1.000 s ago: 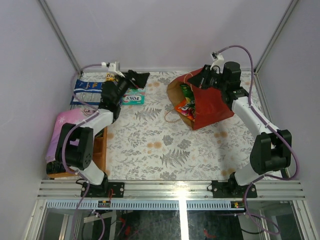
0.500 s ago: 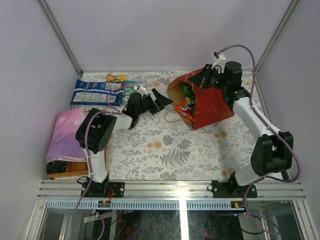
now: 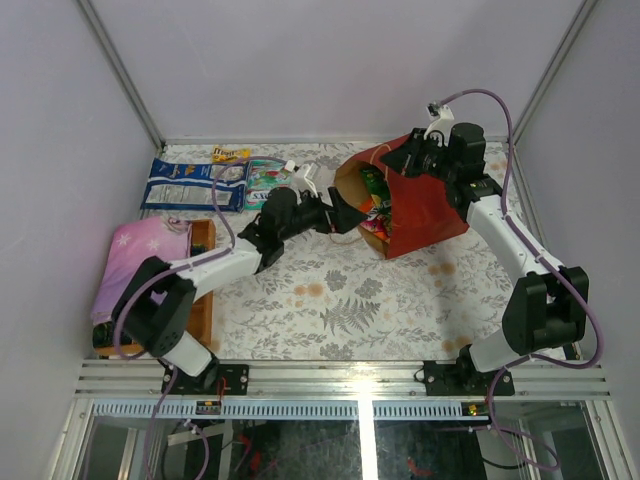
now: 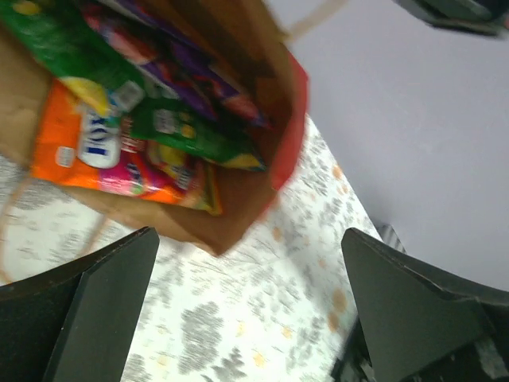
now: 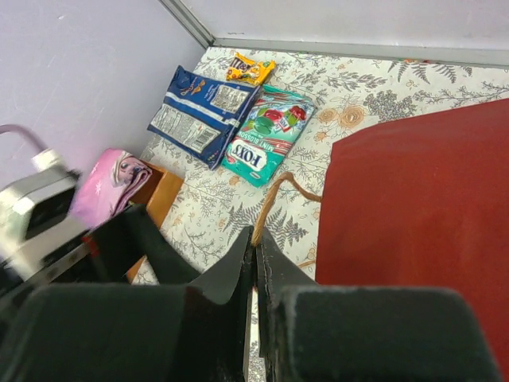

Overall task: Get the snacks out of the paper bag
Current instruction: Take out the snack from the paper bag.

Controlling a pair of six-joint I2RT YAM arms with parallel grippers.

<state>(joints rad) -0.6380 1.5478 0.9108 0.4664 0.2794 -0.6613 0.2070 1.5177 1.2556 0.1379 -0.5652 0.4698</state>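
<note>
Now at the mouth of the paper bag (image 3: 425, 210), right of centre in the overhead view, the left gripper (image 3: 343, 213) hovers empty, fingers spread wide, its arm stretched low and diagonal from the lower left. The right gripper (image 3: 400, 160), its arm reaching up the right side, has fingers pressed together, apparently pinching the bag's twine handle to hold it agape. Inside lie the snacks (image 3: 372, 215): an orange pouch (image 4: 87, 151) nearest, a green pouch (image 4: 195, 135) and a purple pouch (image 4: 203, 76) behind. The cleanest pick is probably low, one finger under the orange pouch's edge, clear of the twine handle (image 5: 296, 185). A blue pack and a teal pouch (image 3: 265, 182) lie at upper left.
</note>
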